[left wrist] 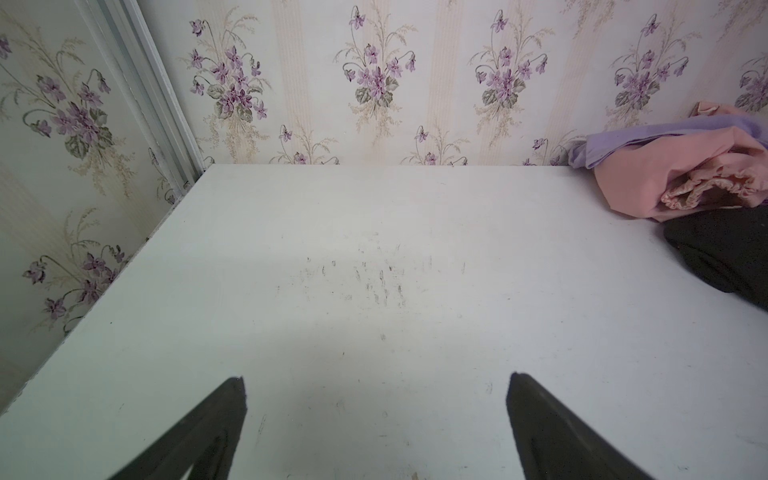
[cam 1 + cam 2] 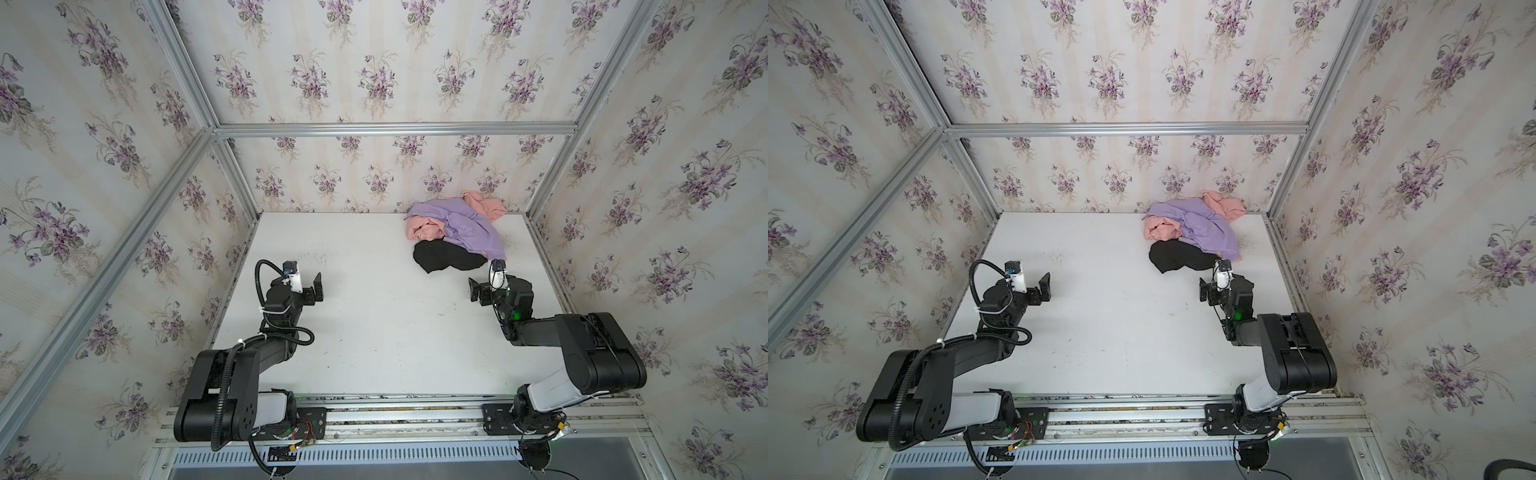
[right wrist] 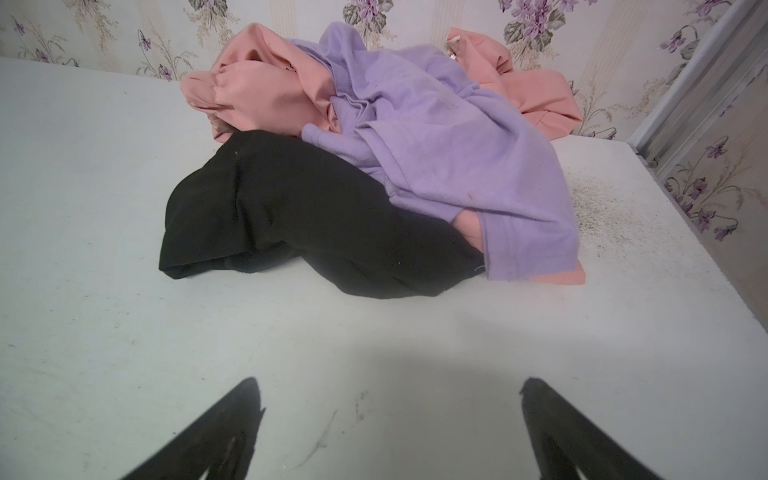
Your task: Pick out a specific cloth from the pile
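The pile point(image 2: 457, 232) lies at the back right of the white table point(image 2: 374, 340), against the back wall. In it a lilac-purple garment point(image 3: 436, 137) drapes over a salmon-pink one point(image 3: 266, 95). The black cloth point(image 2: 446, 257) point(image 2: 1179, 255) point(image 3: 311, 216) sits at the pile's near edge, partly under the lilac garment; its edge also shows in the left wrist view point(image 1: 731, 249). My right gripper point(image 2: 476, 291) point(image 3: 388, 384) hovers open just in front of the cloth, nothing between its fingers. My left gripper point(image 2: 316, 287) point(image 1: 376, 378) is open over bare table, far left of the pile.
Floral-papered walls point(image 2: 374, 174) with aluminium frame posts point(image 2: 544, 195) close in the table on the left, back and right. A metal rail point(image 2: 395, 411) carrying both arm bases runs along the front edge. Gritty specks point(image 3: 598, 208) lie beside the pile toward the right wall.
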